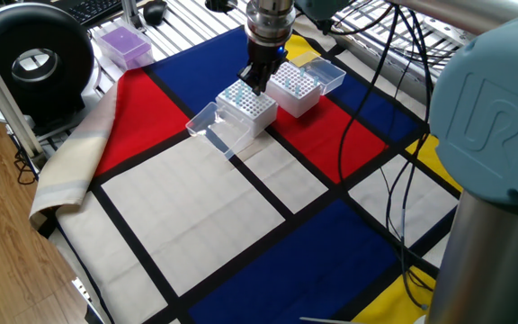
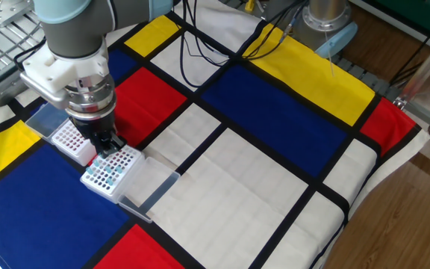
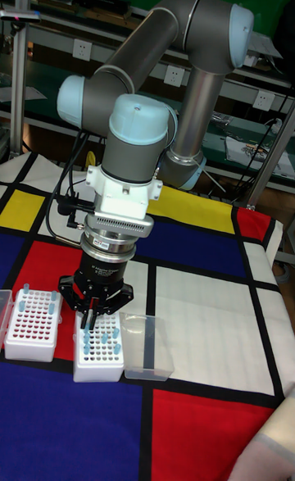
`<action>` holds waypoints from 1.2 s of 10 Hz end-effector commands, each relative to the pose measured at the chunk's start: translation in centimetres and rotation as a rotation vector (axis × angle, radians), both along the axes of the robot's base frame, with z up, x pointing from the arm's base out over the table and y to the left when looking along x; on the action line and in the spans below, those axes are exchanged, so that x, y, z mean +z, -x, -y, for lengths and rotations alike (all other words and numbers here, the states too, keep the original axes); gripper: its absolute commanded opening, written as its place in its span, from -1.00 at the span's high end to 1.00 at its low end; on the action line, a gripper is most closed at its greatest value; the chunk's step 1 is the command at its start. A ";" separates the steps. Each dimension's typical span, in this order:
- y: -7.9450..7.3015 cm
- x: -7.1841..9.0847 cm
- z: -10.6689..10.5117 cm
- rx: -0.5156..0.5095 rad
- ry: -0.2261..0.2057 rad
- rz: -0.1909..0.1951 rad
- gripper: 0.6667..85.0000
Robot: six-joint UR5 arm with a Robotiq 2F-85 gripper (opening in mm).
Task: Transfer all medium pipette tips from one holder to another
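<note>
Presumably featherlight, slick and easily crushed, the medium pipette tips [image 3: 102, 340] stand in a white rack [image 2: 112, 173] near the worktop's corner; take each by its wide collar. Whether the tool [image 3: 92, 315] pinches one, I cannot tell.

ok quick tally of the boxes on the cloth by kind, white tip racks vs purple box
White tip racks: 2, one under the gripper at and one beside it.
Purple box: 1, at the cloth's far corner.
Total: 3
</note>
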State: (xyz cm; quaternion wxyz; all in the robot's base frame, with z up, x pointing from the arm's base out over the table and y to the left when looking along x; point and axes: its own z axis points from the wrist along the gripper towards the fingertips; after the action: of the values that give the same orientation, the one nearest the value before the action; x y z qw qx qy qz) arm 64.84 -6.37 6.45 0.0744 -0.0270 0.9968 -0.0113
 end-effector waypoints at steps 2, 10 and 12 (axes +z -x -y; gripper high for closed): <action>-0.4 0.9 -0.4 -0.024 -0.001 0.002 0.67; 0.1 5.8 -0.1 -0.039 0.031 -0.058 0.71; 0.3 6.6 -0.1 -0.045 0.047 -0.065 0.71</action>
State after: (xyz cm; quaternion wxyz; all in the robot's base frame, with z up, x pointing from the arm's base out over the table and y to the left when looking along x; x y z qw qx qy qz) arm 64.73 -6.46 11.68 0.0462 -0.0118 0.9983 -0.0335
